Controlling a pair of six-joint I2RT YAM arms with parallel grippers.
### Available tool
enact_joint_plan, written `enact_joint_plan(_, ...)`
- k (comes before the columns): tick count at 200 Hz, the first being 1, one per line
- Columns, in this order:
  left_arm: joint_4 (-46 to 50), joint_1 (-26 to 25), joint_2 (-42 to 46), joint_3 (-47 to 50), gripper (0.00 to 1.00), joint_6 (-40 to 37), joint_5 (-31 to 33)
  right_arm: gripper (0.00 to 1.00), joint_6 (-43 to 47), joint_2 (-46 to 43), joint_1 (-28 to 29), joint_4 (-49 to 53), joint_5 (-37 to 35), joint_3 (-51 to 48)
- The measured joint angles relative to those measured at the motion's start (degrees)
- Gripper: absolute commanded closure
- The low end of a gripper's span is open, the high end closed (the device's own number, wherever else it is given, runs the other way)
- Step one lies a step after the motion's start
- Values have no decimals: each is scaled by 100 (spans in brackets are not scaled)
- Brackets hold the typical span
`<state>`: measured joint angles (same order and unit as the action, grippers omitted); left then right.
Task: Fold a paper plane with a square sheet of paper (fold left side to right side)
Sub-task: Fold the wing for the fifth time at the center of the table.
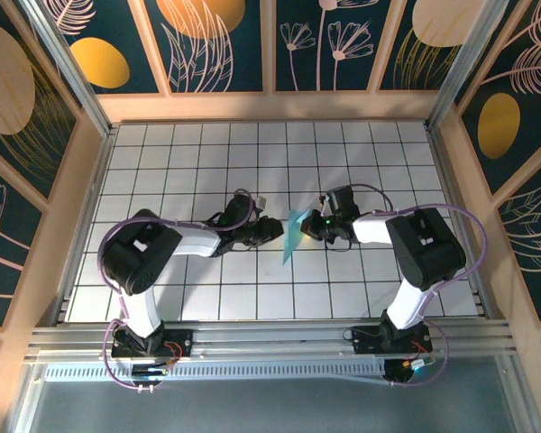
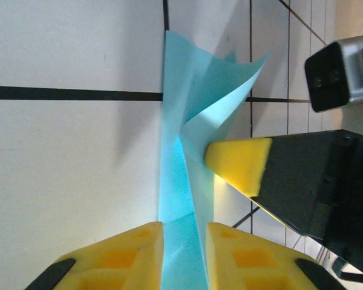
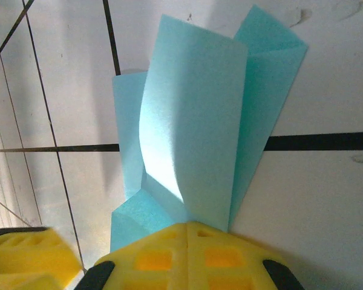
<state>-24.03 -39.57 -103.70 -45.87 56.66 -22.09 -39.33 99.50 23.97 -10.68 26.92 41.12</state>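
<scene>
I operate in a robotics lab enclosure: white gridded surface (image 1: 207,298), leaf-patterned wall panels (image 1: 218,54) in wooden frames, aluminium rail (image 1: 270,341) carrying two robot arms (image 1: 144,257).

You can see the lower end of the paper (image 3: 193,121): the right gripper (image 3: 187,229) is clear of it. From above, its folds are too small to tell.

At the bottom of my frame the left tool (image 2: 184,257) shows its two yellow pads slightly apart. The cyan paper (image 2: 187,121) runs up between them toward top centre, its flaps raised off the white tiled surface (image 2: 66,175). From the right, the right tool (image 2: 233,163) touches the paper's right flap with a yellow tip. A silver-and-black block (image 2: 342,72) sits upper right.
</scene>
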Motion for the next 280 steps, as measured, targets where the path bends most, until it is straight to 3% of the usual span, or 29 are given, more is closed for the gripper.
enact_joint_plan(70, 1169, -188, 428, -496, 96, -326, -334, 100, 0, -2, -2, -44, 11, -22)
enact_joint_plan(154, 1351, -437, -402, -1043, 97, -302, -691, 100, 0, 0, -2, -87, 13, -37)
enact_joint_plan(280, 1534, -437, -684, -1082, 97, -352, -638, 100, 46, -2, -2, -74, 11, -35)
